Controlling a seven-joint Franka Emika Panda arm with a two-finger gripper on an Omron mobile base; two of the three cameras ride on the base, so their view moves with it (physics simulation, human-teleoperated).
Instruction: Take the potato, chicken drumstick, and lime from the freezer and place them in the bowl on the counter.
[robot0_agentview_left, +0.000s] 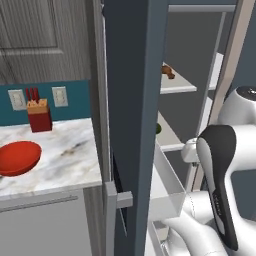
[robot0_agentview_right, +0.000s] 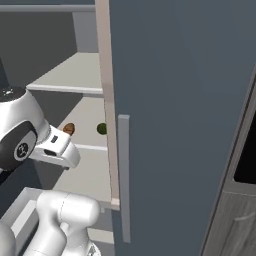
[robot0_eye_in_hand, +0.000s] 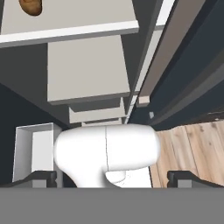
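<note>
The freezer (robot0_agentview_left: 132, 100) stands open, its pale shelves showing to the right of its dark door. A knobbly reddish-brown chicken drumstick (robot0_agentview_left: 168, 72) lies on the upper shelf. One shelf lower sit the tan potato (robot0_agentview_right: 69, 129) and, just to its right, the dark green lime (robot0_agentview_right: 102, 128); the lime (robot0_agentview_left: 158, 128) peeks out past the door edge. The potato (robot0_eye_in_hand: 30, 6) also shows at the top left of the hand view. My gripper (robot0_eye_in_hand: 116, 179) is open and empty, pointing down in front of the shelves, below the potato's shelf. The red bowl (robot0_agentview_left: 17, 157) rests empty on the marbled counter (robot0_agentview_left: 70, 150).
A red knife block (robot0_agentview_left: 39, 114) stands at the back of the counter. A clear door bin (robot0_agentview_left: 167, 187) juts out low beside my arm. The freezer's door panel with its handle (robot0_agentview_right: 123, 175) stands close on the right. Wood floor (robot0_eye_in_hand: 192, 144) shows below.
</note>
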